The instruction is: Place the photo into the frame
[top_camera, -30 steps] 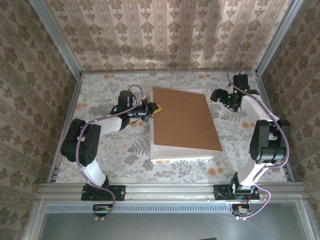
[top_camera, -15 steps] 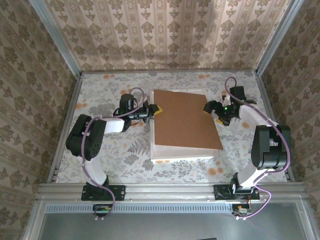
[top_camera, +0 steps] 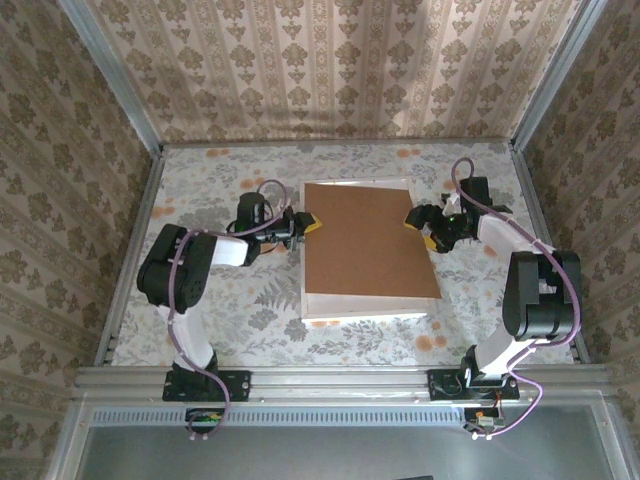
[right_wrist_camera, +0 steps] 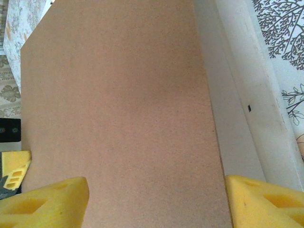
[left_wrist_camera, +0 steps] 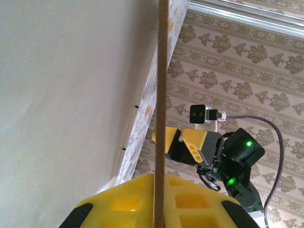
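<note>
One matte brown board (top_camera: 368,240) — thin white frame (top_camera: 360,309)

The board (top_camera: 368,240) is held above the frame (top_camera: 360,308) mid-tabletop (top_camera: 230,300), left jaws at its left edge, right jaws at its right.

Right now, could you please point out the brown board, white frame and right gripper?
brown board (top_camera: 368,240), top external view, centre of its face.
white frame (top_camera: 360,310), top external view, near edge strip.
right gripper (top_camera: 420,231), top external view, midway between fingertips.
</note>
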Action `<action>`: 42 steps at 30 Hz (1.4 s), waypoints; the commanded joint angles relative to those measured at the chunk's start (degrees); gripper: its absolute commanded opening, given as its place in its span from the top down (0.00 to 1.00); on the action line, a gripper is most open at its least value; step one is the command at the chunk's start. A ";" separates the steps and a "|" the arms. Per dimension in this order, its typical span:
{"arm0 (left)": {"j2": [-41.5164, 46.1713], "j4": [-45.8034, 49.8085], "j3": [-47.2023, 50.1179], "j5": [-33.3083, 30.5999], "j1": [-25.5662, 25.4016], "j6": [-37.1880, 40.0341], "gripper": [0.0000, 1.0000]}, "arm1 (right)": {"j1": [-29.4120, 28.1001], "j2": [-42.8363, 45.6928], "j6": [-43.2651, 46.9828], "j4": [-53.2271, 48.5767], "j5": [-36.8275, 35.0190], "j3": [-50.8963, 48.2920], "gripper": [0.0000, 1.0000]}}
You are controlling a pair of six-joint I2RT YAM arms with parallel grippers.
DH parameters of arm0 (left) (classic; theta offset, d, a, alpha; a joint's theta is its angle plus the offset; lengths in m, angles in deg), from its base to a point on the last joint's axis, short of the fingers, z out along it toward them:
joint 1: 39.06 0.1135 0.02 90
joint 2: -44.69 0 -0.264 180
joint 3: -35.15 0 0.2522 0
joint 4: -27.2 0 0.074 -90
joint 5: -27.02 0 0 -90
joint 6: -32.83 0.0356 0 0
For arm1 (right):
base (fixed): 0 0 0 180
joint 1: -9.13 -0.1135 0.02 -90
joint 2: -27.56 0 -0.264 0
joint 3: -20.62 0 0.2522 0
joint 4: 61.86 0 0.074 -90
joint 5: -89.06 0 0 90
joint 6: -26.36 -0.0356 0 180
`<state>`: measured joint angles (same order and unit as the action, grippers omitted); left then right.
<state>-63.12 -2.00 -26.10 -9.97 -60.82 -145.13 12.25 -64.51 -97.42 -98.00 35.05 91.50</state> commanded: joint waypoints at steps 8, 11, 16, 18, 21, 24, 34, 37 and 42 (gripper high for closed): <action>-2.05 -1.18 -0.81 1.70 0.95 0.84 0.77 | -0.82 -0.29 -2.34 2.70 2.16 -0.17 0.27; -1.83 1.19 -1.38 1.58 1.19 2.46 0.76 | -1.39 -1.20 -2.43 3.02 1.81 0.51 0.27; -1.42 4.52 -2.25 1.66 1.85 4.88 0.68 | -2.32 -2.92 -2.26 3.12 0.95 1.62 0.27; -1.61 5.51 -2.59 1.65 2.06 5.64 0.64 | -2.45 -3.24 -2.26 3.21 0.28 1.67 0.27; -1.96 7.79 -3.50 1.39 2.07 7.30 0.59 | -2.50 -3.72 -2.33 3.53 -0.08 2.08 0.27; -2.14 10.94 -4.83 1.29 1.94 9.11 0.57 | -2.41 -3.99 -2.86 4.25 -0.12 2.28 0.27; -3.25 23.61 -10.43 -1.95 1.09 16.43 0.59 | -2.41 -7.62 -2.46 4.93 -1.56 4.81 0.27; -3.72 24.64 -11.36 -2.72 0.83 16.97 0.65 | -2.41 -8.87 -1.60 4.38 -2.65 5.83 0.27; -4.07 28.59 -12.91 -4.35 0.84 20.03 0.68 | -2.40 -10.66 -0.35 3.32 -4.43 7.00 0.26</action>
<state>-66.94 23.53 -36.98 -13.56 -59.66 -128.21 10.08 -74.19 -99.37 -93.97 32.08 96.75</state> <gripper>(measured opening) 0.324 0.740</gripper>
